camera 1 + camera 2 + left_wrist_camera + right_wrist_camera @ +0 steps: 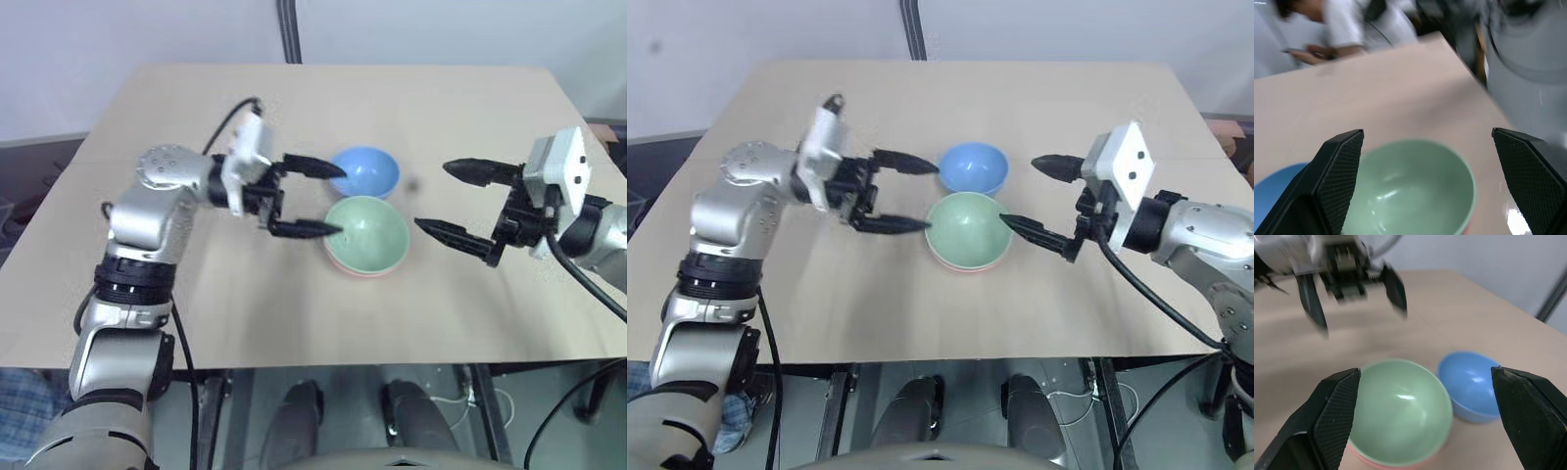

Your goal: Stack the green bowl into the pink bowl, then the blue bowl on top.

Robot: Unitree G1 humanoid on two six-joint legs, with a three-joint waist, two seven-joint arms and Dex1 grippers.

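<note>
Green bowl [367,230]: nested in pink bowl [355,267], only pink rim showing beneath; mid-tabletop, nearer front edge. First stacking step judged done.
Blue bowl [365,171]: on tabletop [196,304], just behind stack toward far edge, apart; not yet stacked. Second step left.
Left gripper [318,199]: released, empty, fingers spread beside stack.
Right gripper [453,201]: released, empty, opposite side.
Writing, brands, labels: none legible.

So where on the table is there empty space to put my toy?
The far part of the tan table behind the round sky-blue plastic bowl is bare, as is the near strip before the mint-green plastic bowl. The middle is crowded: both bowls, left claw, right claw.
</note>
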